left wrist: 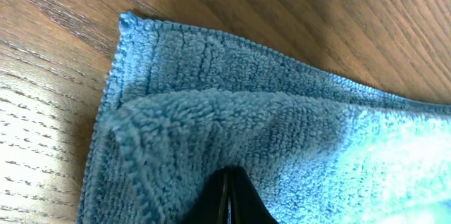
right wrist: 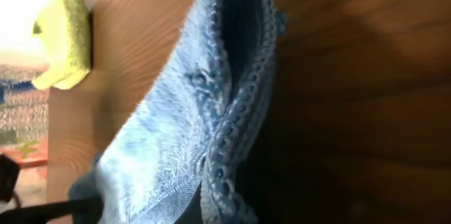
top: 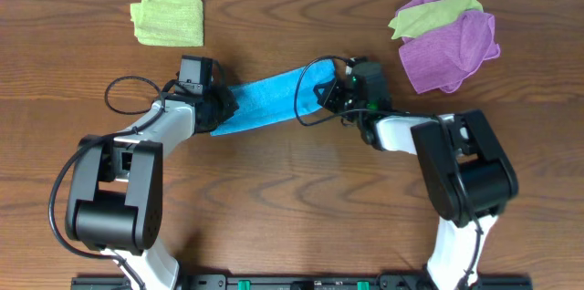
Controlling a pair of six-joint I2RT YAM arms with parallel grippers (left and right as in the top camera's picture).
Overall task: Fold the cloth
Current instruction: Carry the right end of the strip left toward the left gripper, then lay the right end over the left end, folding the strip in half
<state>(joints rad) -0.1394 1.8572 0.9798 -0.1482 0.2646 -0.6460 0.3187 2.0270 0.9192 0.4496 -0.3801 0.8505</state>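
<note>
- The cloth [top: 269,98] lies mid-counter as a narrow band strung between the two arms. Its long axis runs from the left claw [top: 217,108] up and away to the right claw [top: 330,92].
- Left claw: pressed together on the cloth's near-left end. In the left wrist view the dark fingertips [left wrist: 229,199] meet under a raised fold, with the corner flat on the counter [top: 292,199] just beyond.
- Right claw: its fingers are hidden, but the cloth's far end bunches into it and stands off the wood, so I judge it to be pinching that end.
- Each arm sits at its own end, neither nearer the middle; a fold likely means carrying one end along that axis onto the other.
- The yellow-green cloth [top: 167,19] and the purple cloth [top: 452,48] lie well apart.
</note>
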